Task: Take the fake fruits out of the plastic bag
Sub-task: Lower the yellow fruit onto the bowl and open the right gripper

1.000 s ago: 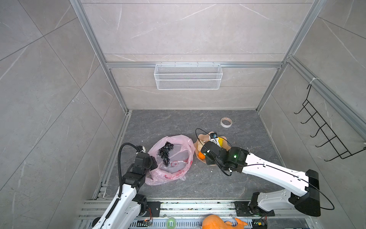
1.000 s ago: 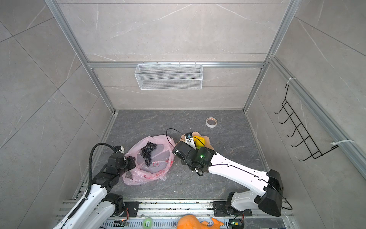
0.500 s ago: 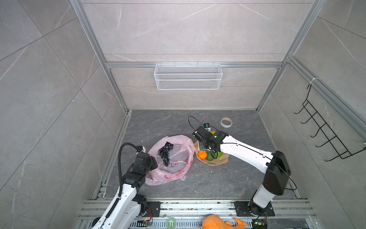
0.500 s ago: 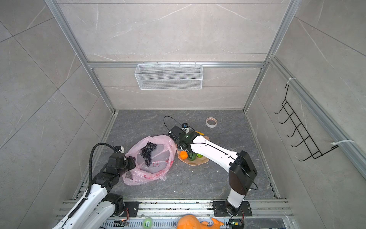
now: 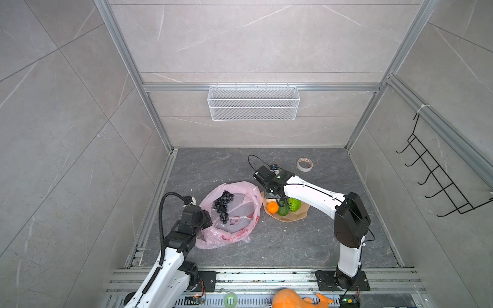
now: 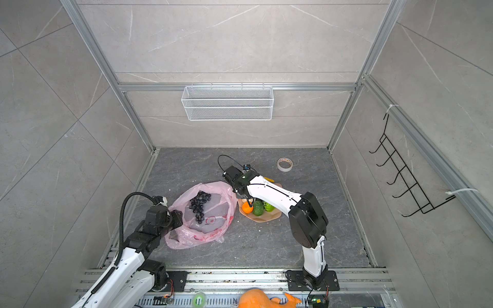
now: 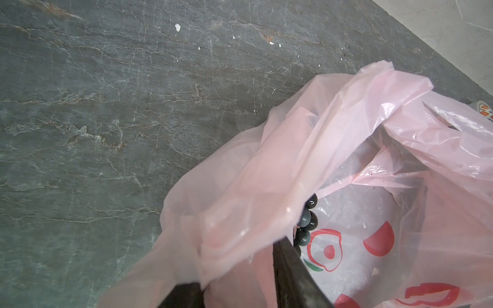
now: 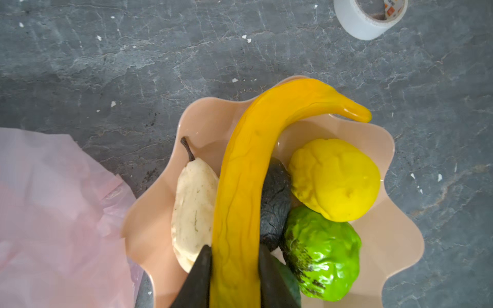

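Observation:
The pink plastic bag (image 5: 234, 229) lies open on the grey floor, with the black grape bunch (image 5: 223, 206) inside it. My left gripper (image 5: 206, 217) is shut on the bag's near rim; in the left wrist view the bag (image 7: 266, 186) drapes over its fingers (image 7: 293, 274). My right gripper (image 8: 234, 266) is shut on the yellow banana (image 8: 248, 170) over the peach plate (image 8: 394, 240). On the plate lie a lemon (image 8: 336, 178), a lime-green fruit (image 8: 322, 250), a dark avocado (image 8: 274, 197), a cream-white piece (image 8: 193, 210), an orange (image 5: 272, 207) and a green avocado (image 5: 283, 210).
A tape roll (image 5: 304, 164) lies on the floor behind the plate. A white wire basket (image 5: 253, 102) hangs on the back wall and a black hook rack (image 5: 437, 181) on the right wall. A large orange object (image 5: 290, 300) sits at the front rail.
The right arm's elbow has swung up and inward to the left while its gripper has stayed over the plate. The left arm and the bag have not moved.

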You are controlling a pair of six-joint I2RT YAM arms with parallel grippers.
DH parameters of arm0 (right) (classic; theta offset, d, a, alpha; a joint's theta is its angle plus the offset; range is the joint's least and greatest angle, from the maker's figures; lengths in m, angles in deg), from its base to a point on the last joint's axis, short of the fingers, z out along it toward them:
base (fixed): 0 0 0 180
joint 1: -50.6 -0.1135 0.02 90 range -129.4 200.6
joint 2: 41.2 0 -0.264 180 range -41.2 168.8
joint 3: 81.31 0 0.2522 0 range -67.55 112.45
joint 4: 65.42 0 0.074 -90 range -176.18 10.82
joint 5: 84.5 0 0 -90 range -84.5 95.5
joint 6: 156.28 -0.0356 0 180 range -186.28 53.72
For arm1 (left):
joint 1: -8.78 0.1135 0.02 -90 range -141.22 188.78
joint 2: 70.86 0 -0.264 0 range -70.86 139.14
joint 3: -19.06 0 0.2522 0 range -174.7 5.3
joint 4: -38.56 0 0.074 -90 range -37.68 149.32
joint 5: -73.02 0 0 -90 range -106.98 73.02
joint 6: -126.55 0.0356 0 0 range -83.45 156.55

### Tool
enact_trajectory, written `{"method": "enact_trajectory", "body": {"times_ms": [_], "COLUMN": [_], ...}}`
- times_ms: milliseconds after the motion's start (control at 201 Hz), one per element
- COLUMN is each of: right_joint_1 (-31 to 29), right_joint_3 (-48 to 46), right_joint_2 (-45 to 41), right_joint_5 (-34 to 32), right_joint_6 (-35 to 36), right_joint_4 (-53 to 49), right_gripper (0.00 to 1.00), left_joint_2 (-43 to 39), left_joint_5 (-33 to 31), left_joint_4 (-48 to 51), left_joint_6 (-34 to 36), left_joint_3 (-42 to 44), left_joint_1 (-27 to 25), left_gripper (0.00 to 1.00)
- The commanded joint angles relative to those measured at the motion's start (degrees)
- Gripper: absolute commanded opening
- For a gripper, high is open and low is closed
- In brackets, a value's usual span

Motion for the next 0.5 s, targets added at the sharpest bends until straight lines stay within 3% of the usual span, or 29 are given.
{"method": "enact_trajectory", "body": {"times_ms": [0,493], "right_joint_1": [0.38,-1.08], "right_joint_3": [1.57,-0.92], "right_joint_2": [1.56,-1.03], "right_joint_5": [-1.11,-0.35], "right_joint_6": [-2.23,-3.58], "right_joint_4": [-2.22,-1.12], "right_gripper": [0.28,0.40], "left_joint_2": [-0.38,-0.36], "left_joint_5": [0.32,0.13], "left_joint_4": [-1.13,-1.14], "left_joint_6": [1.13,1.05], "left_joint_3": [0.00,-0.09], "left_joint_1": [-0.14,-0.14], "left_gripper": [0.38,0.38]}}
